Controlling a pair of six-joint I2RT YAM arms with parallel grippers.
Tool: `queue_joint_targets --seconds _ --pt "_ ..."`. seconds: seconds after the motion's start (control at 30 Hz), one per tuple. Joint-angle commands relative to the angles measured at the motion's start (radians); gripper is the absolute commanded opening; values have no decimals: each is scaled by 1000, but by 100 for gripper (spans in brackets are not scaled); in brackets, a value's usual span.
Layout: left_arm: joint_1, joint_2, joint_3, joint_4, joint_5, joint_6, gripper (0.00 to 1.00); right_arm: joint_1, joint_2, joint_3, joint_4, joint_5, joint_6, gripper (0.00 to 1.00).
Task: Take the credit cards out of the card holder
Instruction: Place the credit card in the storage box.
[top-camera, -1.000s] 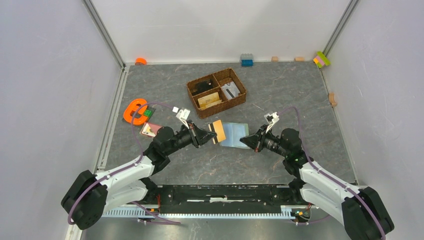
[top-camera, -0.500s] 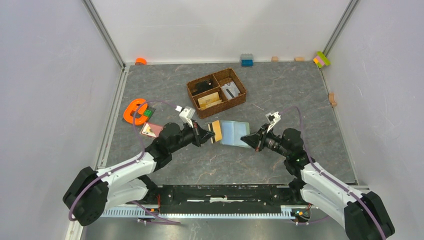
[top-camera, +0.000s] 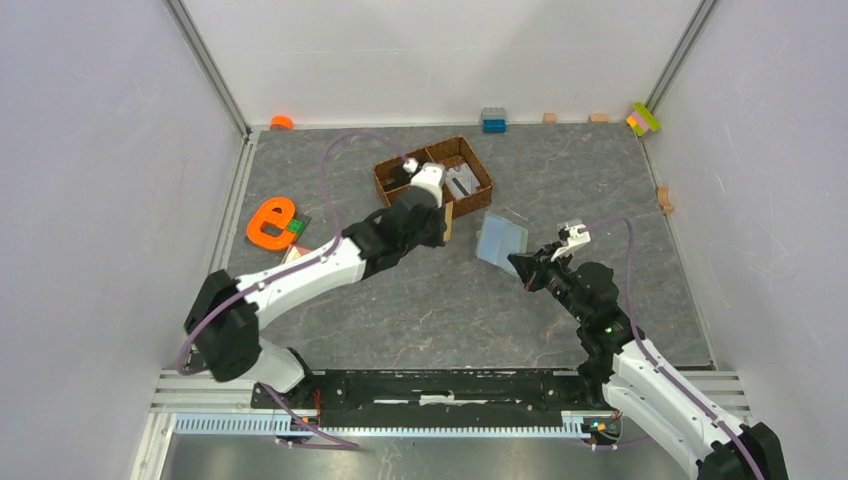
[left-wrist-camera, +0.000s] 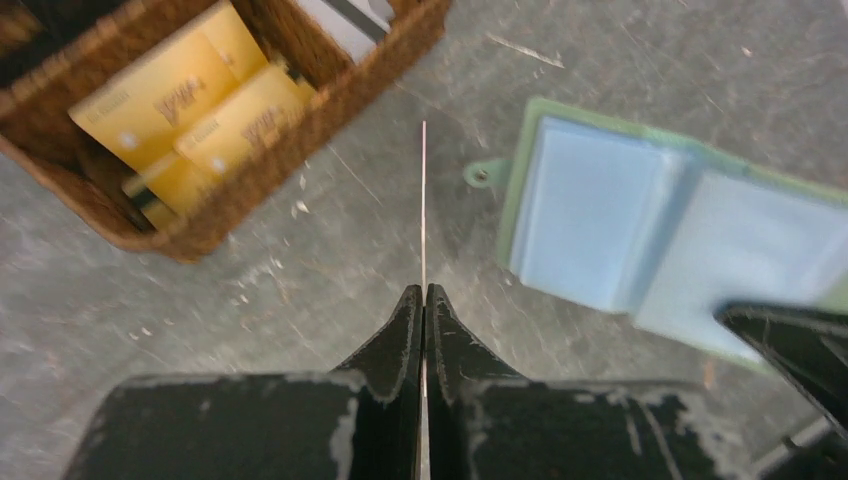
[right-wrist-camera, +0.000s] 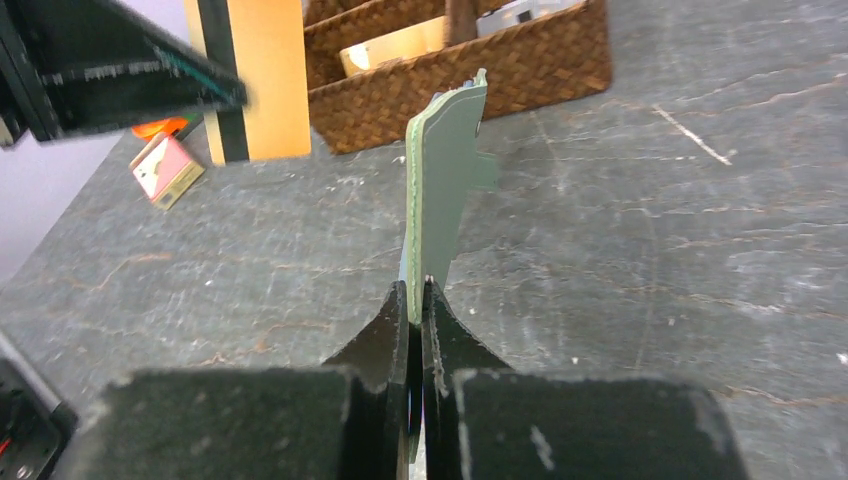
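My left gripper (left-wrist-camera: 423, 290) is shut on a tan-orange credit card (left-wrist-camera: 423, 200), seen edge-on in its wrist view and broadside in the right wrist view (right-wrist-camera: 265, 80). From above, the card (top-camera: 447, 224) hangs just in front of the basket, clear of the card holder. My right gripper (right-wrist-camera: 415, 287) is shut on one edge of the sage-green card holder (right-wrist-camera: 445, 190), which is open, pale blue inside (left-wrist-camera: 650, 230) and tilted up off the table (top-camera: 500, 238). A pinkish box lies flat on the table to the left.
A brown wicker divided basket (top-camera: 480, 165) with yellow packets stands just behind the left gripper (top-camera: 438, 215). An orange letter-e shape (top-camera: 270, 222) lies at the left. Small blocks (top-camera: 493, 120) line the back wall, with more at the right corner (top-camera: 643, 118).
The left gripper has drawn the tan-orange card out of the holder and carried it back toward the basket. The right gripper has shifted right, lifting the holder.
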Motion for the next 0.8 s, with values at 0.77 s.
queue_joint_targets --seconds 0.77 --pt "22 583 703 -426 -556 903 2 -3 -216 -92 36 266 24 0"
